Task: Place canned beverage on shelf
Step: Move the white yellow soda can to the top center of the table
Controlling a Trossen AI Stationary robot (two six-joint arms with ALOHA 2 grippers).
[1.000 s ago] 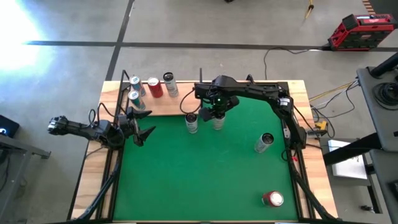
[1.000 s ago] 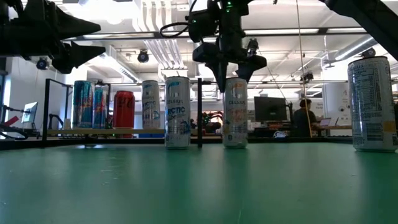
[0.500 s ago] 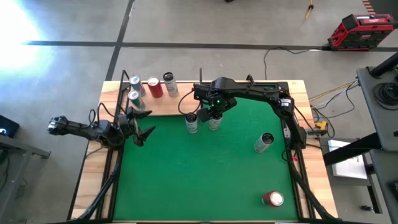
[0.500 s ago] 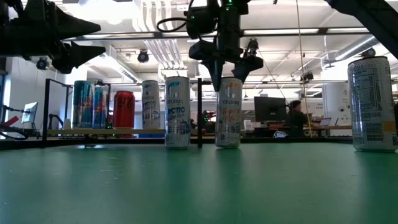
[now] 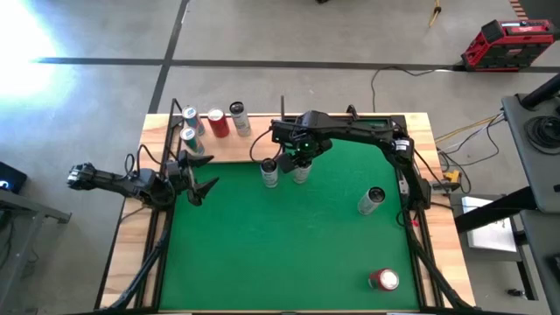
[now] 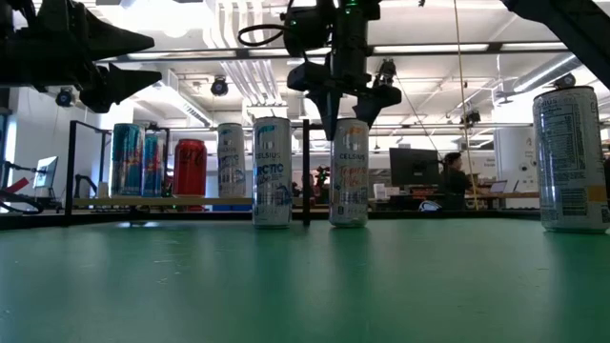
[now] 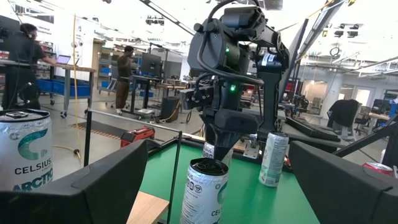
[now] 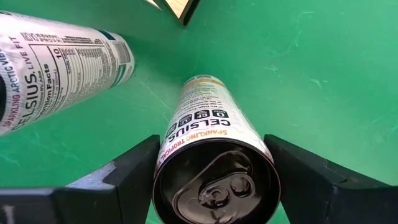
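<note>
A white-and-orange beverage can point(image 6: 349, 176) stands upright on the green mat point(image 5: 289, 245), with my right gripper point(image 6: 349, 118) shut on its top from above. In the right wrist view the can's lid point(image 8: 217, 183) sits between the two fingers. A white-and-blue can point(image 5: 269, 172) stands just left of it. The light-wood shelf point(image 5: 236, 150) lies at the far left of the table with several cans standing on it. My left gripper point(image 5: 203, 173) hangs open over the table's left edge, near the shelf's front, holding nothing. My right gripper pinches the can's top rim point(image 8: 166, 163) between its two fingers point(image 8: 127, 171), one on each side of the can's wall. The fingers point down from above. The can stays upright; whether its base rests on the mat or hangs just above it, I cannot tell.
Another tall can point(image 5: 372, 200) stands on the mat's right side, and a red can point(image 5: 383, 279) lies near the front right corner. Thin black rods point(image 6: 306, 171) rise at the shelf's edges. The mat's middle and front left are bare.
My right gripper has carried the white-and-orange can a short way toward the table's left, closer to the white-and-blue can. The can has stayed upright.
</note>
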